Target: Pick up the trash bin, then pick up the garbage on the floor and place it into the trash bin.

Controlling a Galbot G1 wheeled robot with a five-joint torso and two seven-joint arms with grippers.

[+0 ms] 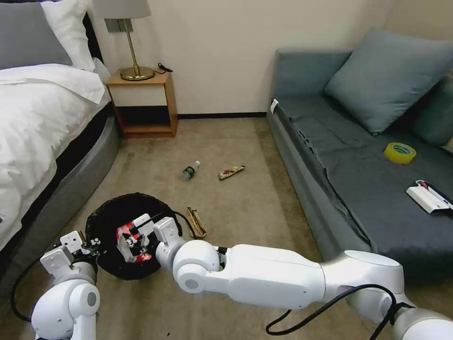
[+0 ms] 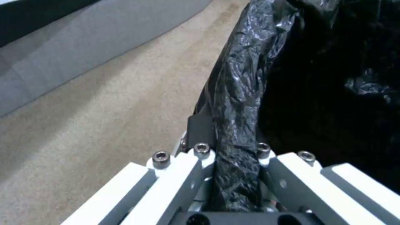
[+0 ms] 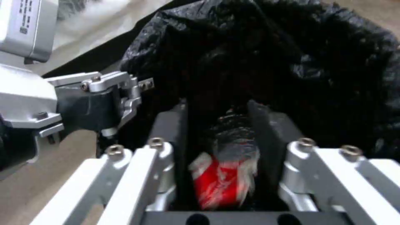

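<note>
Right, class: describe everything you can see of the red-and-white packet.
The red-and-white packet, a small crinkled wrapper of glossy foil-like material, sits between the jaws of the right gripper, which is opening. It hangs over the mouth of the low round bin lined with a wrinkly black plastic bag, touching nothing visible but the jaws. The left gripper clamps the bin's rim.
</note>
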